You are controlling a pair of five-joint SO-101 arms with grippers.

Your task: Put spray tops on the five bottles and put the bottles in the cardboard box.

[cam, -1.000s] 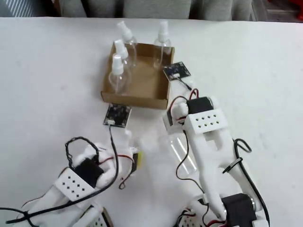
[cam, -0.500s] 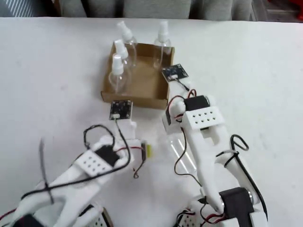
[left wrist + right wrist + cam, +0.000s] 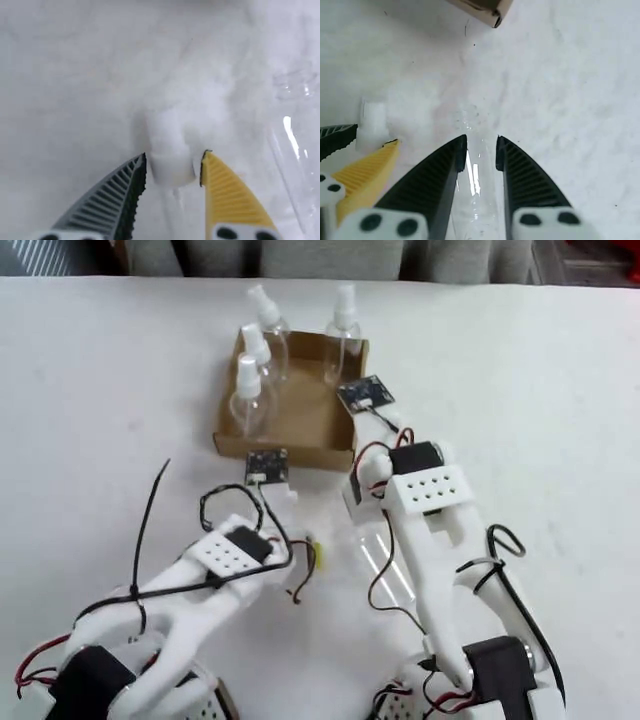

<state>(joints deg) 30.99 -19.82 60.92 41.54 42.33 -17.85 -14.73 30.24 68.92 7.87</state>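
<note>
- The white table [image 3: 100, 390] carries everything, with both arms reaching across it from the near edge towards the box.
- The right arm [image 3: 432, 502], white and plastic, lies low over the table, its wrist near the box's near right corner.
- The left arm [image 3: 215, 570], also white, angles in beside it, so the two claws end up close together.
- The brown cardboard box [image 3: 310, 453] sits open-topped in the middle of the table, just beyond both claws.
- Four clear bottles [image 3: 248, 405], each with a white spray top on, stand upright in the box. Two are near the left wall and the others stand along the far side.
- The fifth clear plastic bottle [image 3: 476, 182] lies on its side on the table, outside the box, with its neck open and bare.
- The right gripper [image 3: 480, 142] has its two black fingers pressed against either side of that lying bottle, leaving no more gap than the bottle's width.
- The loose white spray top [image 3: 170, 167] is down at the table, just beside the lying bottle's neck.
- The left gripper [image 3: 172, 160] is open around it, grey finger on one side and yellow on the other.
</note>
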